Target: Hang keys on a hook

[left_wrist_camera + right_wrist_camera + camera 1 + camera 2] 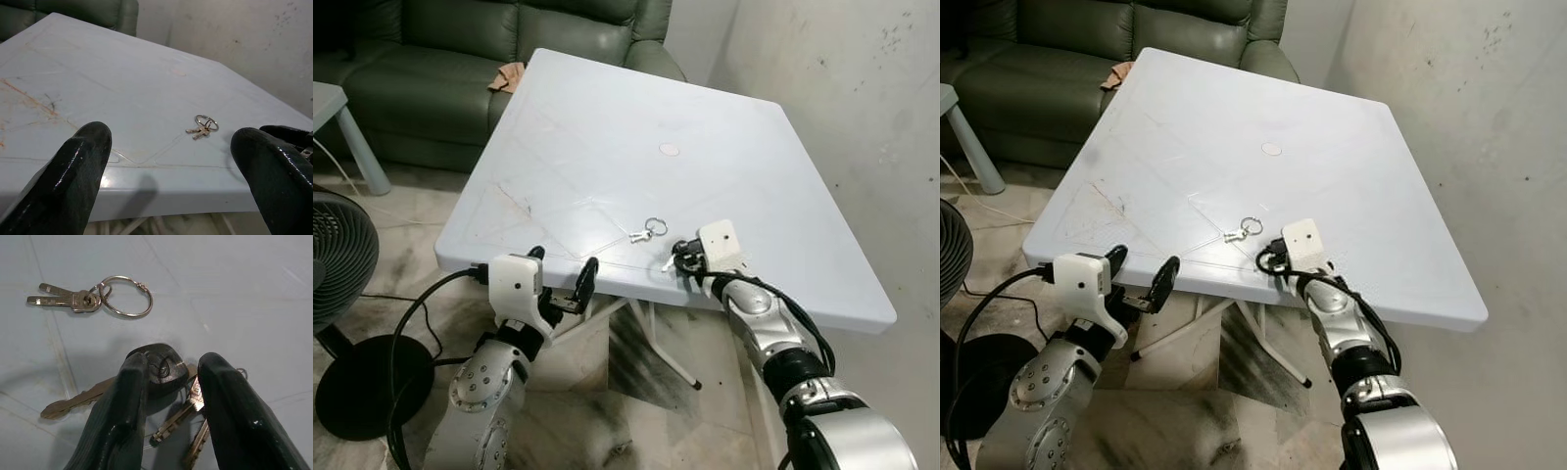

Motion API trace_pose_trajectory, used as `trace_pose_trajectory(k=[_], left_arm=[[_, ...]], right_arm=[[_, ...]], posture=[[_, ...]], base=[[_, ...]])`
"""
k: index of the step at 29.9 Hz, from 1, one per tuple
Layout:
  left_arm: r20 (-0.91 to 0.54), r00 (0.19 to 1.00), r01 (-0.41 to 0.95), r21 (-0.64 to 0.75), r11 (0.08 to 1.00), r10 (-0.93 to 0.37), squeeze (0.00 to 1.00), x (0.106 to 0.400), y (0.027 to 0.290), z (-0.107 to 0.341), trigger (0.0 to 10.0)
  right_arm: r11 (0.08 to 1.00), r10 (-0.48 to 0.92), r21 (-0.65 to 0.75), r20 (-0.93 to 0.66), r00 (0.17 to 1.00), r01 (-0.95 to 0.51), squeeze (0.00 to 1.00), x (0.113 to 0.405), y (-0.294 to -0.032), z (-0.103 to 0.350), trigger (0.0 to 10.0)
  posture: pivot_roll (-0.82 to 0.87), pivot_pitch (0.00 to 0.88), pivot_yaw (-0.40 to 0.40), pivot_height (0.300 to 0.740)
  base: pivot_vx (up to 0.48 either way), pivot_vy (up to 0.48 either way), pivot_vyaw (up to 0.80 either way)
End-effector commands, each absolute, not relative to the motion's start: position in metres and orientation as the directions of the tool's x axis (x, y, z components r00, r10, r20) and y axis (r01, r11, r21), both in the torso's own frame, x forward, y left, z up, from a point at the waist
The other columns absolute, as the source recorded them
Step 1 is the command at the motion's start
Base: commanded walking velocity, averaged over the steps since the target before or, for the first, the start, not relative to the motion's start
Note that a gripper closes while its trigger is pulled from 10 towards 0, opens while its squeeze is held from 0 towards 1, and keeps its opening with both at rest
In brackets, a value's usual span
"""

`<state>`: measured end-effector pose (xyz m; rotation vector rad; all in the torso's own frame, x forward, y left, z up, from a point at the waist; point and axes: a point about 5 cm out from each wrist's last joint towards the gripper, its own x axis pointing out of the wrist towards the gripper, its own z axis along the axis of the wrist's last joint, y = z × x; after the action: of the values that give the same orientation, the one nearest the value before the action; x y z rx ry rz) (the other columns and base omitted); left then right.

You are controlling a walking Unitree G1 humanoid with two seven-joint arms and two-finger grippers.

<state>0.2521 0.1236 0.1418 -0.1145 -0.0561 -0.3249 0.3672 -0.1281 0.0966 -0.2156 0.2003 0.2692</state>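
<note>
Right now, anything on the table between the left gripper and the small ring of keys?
Nothing: in the left wrist view, bare white table runs from the left gripper, jaws apart at the near edge, to the small key ring.

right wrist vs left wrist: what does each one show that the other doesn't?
Right wrist view alone: a second bunch, the black-headed keys, lying on the table between the right hand's fingers, which straddle it without closing.

Left wrist view alone: the left hand's spread fingers, the table edge, the sofa and the wall behind.

Both: the small keys on a ring lying free on the pale table.
</note>
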Motion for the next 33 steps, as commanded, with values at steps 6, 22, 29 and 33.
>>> trace_pose_trajectory(k=[6, 22, 29, 33], left_arm=[[0.073, 0.945, 0.324, -0.098, 0.941, -0.318, 0.0, 0.2492, 0.1199, 0.1445, 10.0], [0.073, 0.948, 0.318, -0.102, 0.943, -0.311, 0.0, 0.25, 0.1194, 0.1453, 10.0], [0.076, 0.948, 0.317, -0.101, 0.943, -0.31, 0.0, 0.2521, 0.1194, 0.1454, 10.0], [0.081, 0.947, 0.318, -0.099, 0.943, -0.311, 0.0, 0.2556, 0.1185, 0.1464, 10.0]], right_arm=[[0.952, 0.211, -0.17, -0.237, 0.948, -0.254, 0.0, 0.3686, -0.1344, 0.0961, 0.2], [0.957, 0.194, -0.169, -0.234, 0.953, -0.236, 0.0, 0.3691, -0.1379, 0.096, 0.0], [0.96, 0.189, -0.162, -0.221, 0.957, -0.227, 0.0, 0.3694, -0.1371, 0.097, 0.0], [0.966, 0.176, -0.156, -0.19, 0.966, -0.206, 0.0, 0.3714, -0.1376, 0.1021, 0.0]], posture=[[0.24, 0.133, -0.197, 0.74], [0.24, 0.138, -0.199, 0.74], [0.23, 0.128, -0.195, 0.74], [0.22, 0.114, -0.189, 0.74]], base=[[0.0, 0.0, 0.0], [0.0, 0.0, 0.0], [0.0, 0.0, 0.0], [0.0, 0.0, 0.0]])
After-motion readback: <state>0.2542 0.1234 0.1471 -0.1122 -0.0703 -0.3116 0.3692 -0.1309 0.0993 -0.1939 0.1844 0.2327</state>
